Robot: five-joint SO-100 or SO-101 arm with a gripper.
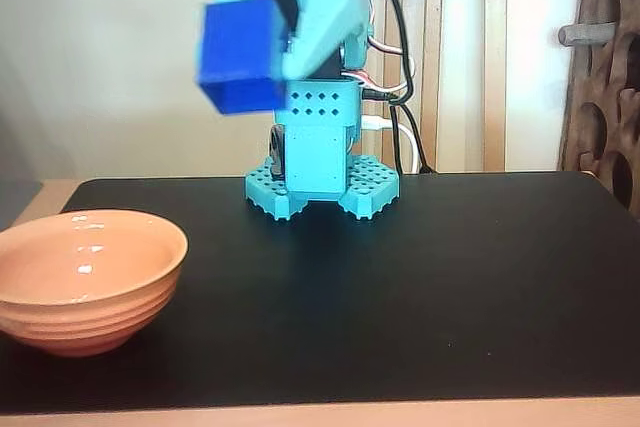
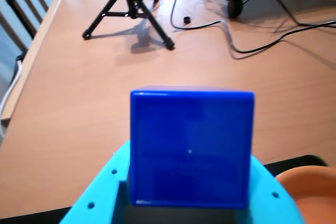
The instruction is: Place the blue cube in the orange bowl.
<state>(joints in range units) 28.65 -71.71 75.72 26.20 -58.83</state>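
The blue cube (image 1: 240, 54) is held high above the black mat, clamped in my turquoise gripper (image 1: 272, 42), which is shut on it. In the wrist view the blue cube (image 2: 191, 148) fills the lower centre, resting against the turquoise fingers (image 2: 100, 195) of my gripper (image 2: 189, 203). The orange bowl (image 1: 85, 277) stands empty at the left front of the mat, below and to the left of the cube. A sliver of the orange bowl (image 2: 310, 192) shows at the wrist view's lower right corner.
The arm's turquoise base (image 1: 320, 182) stands at the back centre of the black mat (image 1: 420, 287). Cables (image 1: 400, 77) hang behind it. In the wrist view a black tripod (image 2: 128, 6) and cables (image 2: 247, 40) lie on the wooden table top.
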